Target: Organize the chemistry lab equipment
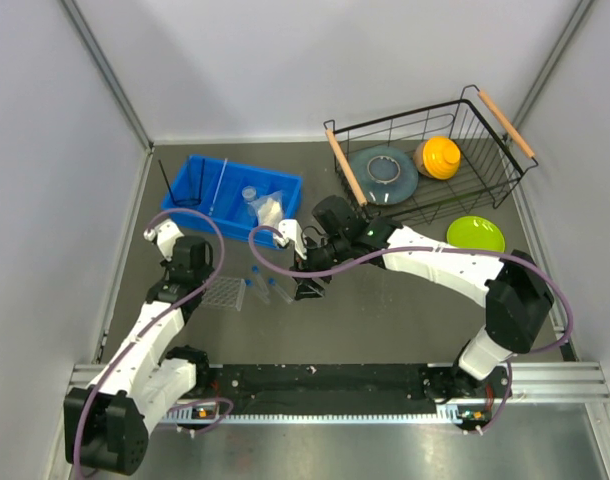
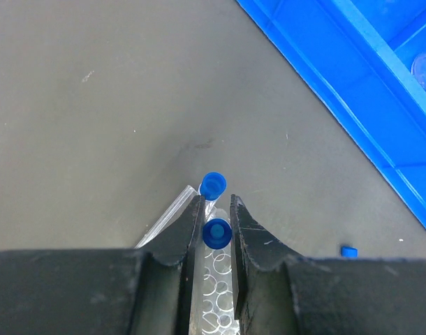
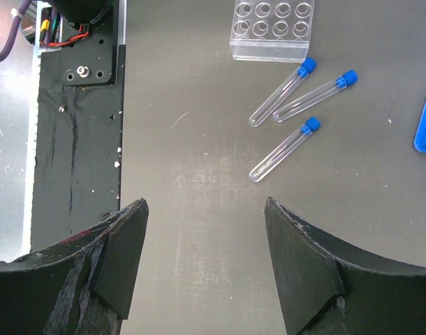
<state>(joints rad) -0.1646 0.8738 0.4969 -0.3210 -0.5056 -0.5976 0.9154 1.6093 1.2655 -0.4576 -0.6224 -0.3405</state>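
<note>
Left wrist | L claw (image 2: 216, 204) clenched on tube (image 2: 217, 234), rack (image 2: 214, 314) below | R claw (image 3: 204, 204) released

Left arm (image 1: 135, 345): white shells, black joints.
Right arm (image 1: 440, 262): the same white shells and black joints.
Cables (image 1: 200, 225): purple, one looping along each arm.
Left gripper (image 2: 216, 209): matte black fingers, scuffed and scratched.
Right gripper (image 3: 206, 209): black wedge-shaped fingers, edges worn grey.
Base (image 1: 325, 378): black plate on a silver rail.
Screws (image 3: 82, 72): silver, set in the black plate.
Wires (image 3: 66, 31): thin, red and green, bundled.
</note>
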